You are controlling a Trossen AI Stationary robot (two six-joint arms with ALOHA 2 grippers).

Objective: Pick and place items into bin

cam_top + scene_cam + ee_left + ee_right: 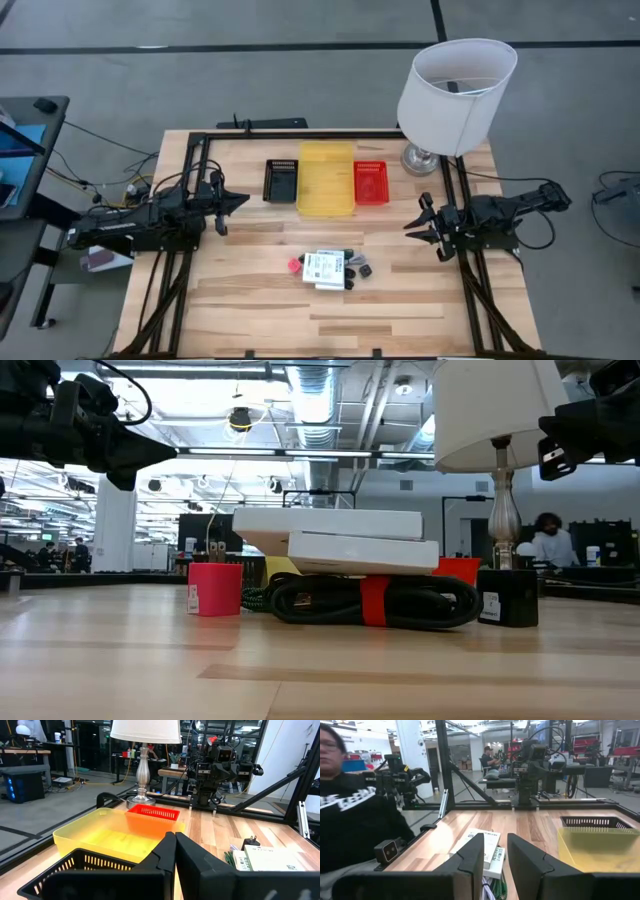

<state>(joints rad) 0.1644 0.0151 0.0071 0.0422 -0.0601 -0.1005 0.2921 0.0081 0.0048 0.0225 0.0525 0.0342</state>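
The items lie in a small heap on the wooden table's near middle: two white labelled flat packs (325, 268) stacked on a coiled black cable with a red tie (370, 603), a small red piece (294, 264) on the left and a tiny black cube (366, 270) on the right. Three bins stand side by side at the far middle: black (282, 180), yellow (326, 178) and red (370, 182). My left gripper (245, 199) hangs shut at the table's left, pointing level toward the bins. At the right, my right gripper (410, 225) stands open, nothing between its fingers.
A table lamp with a white shade (455, 90) stands at the far right corner beside the red bin. Black frame rails (460, 200) run along the table's sides. A person in a dark shirt (345, 795) shows beyond the table's near-left side.
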